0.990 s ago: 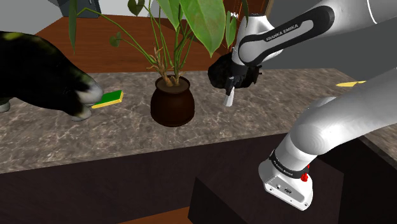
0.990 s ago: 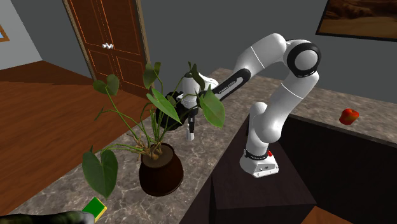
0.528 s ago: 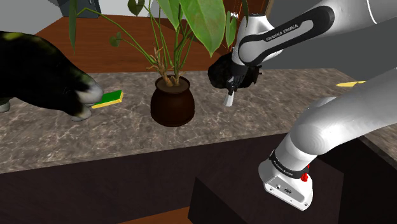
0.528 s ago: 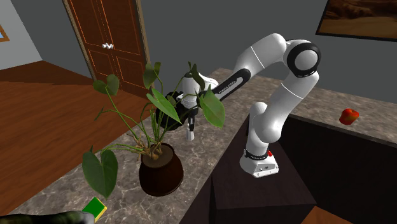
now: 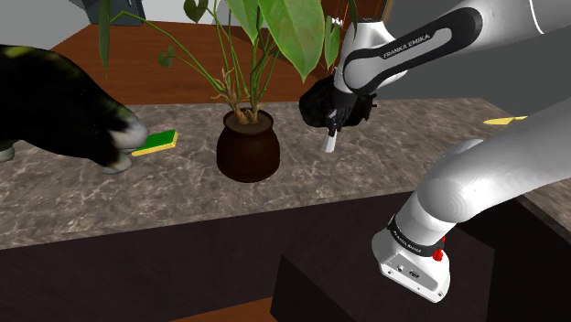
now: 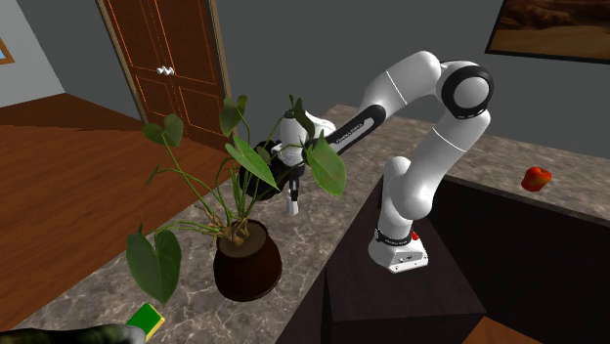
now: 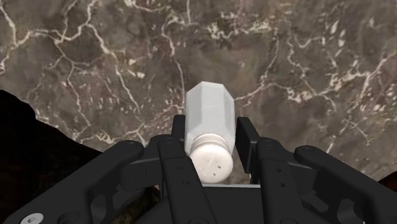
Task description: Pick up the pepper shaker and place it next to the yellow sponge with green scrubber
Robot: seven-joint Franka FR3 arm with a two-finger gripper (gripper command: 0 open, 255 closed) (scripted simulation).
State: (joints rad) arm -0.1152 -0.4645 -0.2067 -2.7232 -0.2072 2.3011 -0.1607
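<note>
White and plain, the pepper shaker [image 7: 210, 127] is clamped between the two black fingers [image 7: 180, 130] of the gripper [image 7: 212, 126]. Its dotted cap sits up against the hand and its body points down at the brown veined stone counter [image 7: 305, 63]. Whether its base touches the stone or hangs just clear cannot be told. In the shoulder view the shaker is to the right of a dark round plant pot [image 5: 248, 151], whose broad green leaves [image 5: 295, 32] rise beside the white arm [image 5: 407, 50]. The yellow sponge [image 5: 157, 141] with its green layer lies flat on the counter on the pot's other side, well apart from the shaker. It is just beside a large dark shape [image 5: 55, 105] at that view's left.
</note>
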